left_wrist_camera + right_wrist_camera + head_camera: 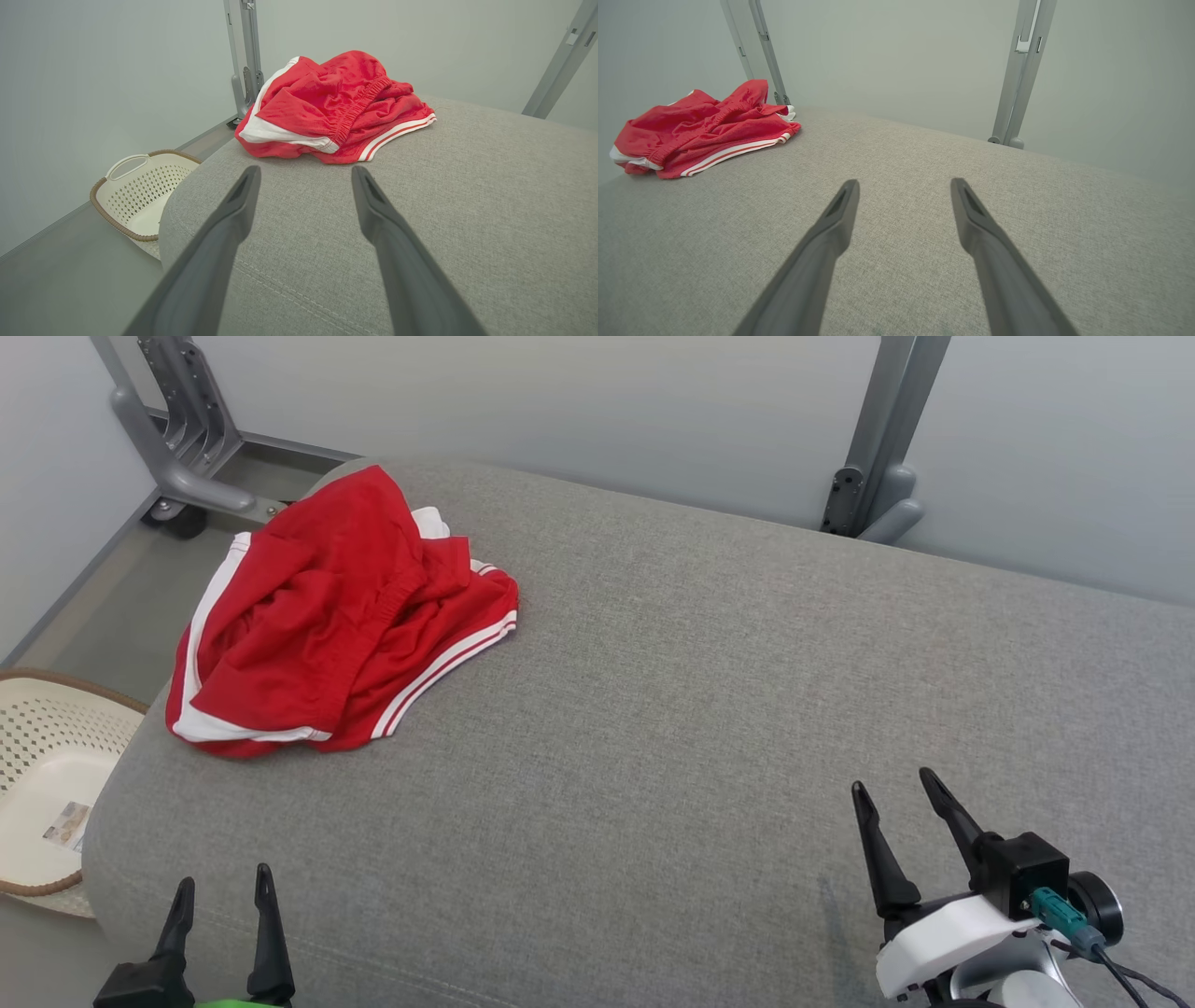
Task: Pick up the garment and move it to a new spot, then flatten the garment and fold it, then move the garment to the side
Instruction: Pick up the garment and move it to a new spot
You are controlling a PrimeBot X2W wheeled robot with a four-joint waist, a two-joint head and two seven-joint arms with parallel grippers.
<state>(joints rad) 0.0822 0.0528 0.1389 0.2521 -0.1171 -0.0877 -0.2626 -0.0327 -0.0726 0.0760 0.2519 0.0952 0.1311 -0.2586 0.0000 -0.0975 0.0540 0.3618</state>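
Note:
The garment [327, 625] is a pair of red shorts with white side stripes, lying crumpled at the far left corner of the grey cushioned surface [700, 709]. It also lies ahead in the left wrist view [336, 109] and at the far left in the right wrist view [700, 128]. My left gripper [224, 882] sits at the near left edge, open and empty, well short of the shorts. My right gripper [892, 779] hovers at the near right, open, with nothing between its fingers [840, 210].
A cream perforated basket [47, 775] stands on the floor left of the cushion [135, 196]. Grey metal frame legs [878, 448] rise behind the cushion against the pale wall. The cushion's left edge drops off beside the shorts.

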